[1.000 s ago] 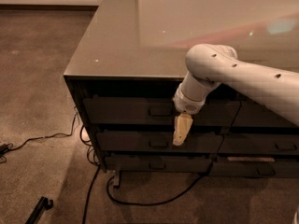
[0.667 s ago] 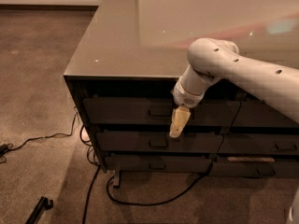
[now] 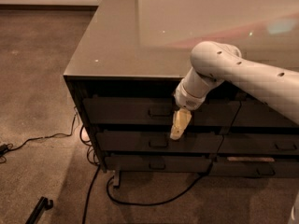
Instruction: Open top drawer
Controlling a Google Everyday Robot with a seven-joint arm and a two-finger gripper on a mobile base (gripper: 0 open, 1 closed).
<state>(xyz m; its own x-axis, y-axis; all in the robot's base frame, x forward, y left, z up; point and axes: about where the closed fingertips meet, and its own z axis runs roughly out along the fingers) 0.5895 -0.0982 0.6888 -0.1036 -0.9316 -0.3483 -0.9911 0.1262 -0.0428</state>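
No text, label, brand, number or sign can be read anywhere. The glossy surface [image 3: 126, 41] shows only reflections, and the front of the top drawer [image 3: 121, 111] is plain. The white arm [image 3: 243, 71] carries only small dark round holes, no lettering. The claw [image 3: 176, 132] hangs just in front of the drawer fronts, a little right of the top drawer's handle [image 3: 160, 111] and reaching down toward the second row. No marking can be made out on it.
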